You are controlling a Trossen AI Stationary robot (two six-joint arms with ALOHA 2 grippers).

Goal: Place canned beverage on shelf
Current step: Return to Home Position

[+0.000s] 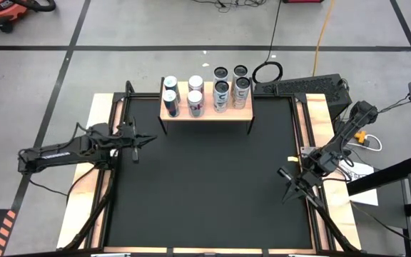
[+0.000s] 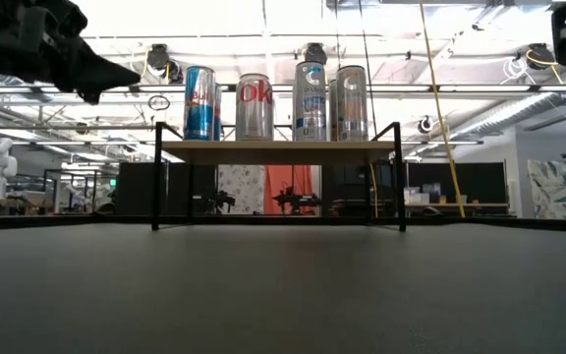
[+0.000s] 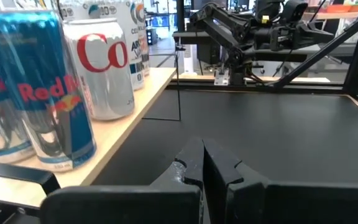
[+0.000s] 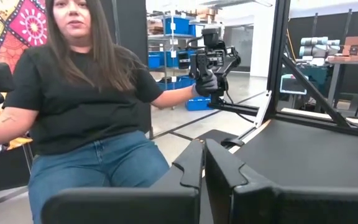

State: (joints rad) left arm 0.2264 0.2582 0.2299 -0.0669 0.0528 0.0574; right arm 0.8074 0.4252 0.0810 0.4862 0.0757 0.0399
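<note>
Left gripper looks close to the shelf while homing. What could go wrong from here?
The left gripper, shut, sits off the shelf's end beside the blue cans; a swing that way could clip a leg or topple them.
The cans stand packed in two rows, so one bump could knock down several.
The right gripper, shut, faces a seated person close by; keep its moves slow.

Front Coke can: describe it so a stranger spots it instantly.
On the pale wood shelf at the table's far edge, take the second column from the left, nearer Coke can. It's silver with red lettering, unlike the blue Red Bull cans and white Celsius cans beside it.
</note>
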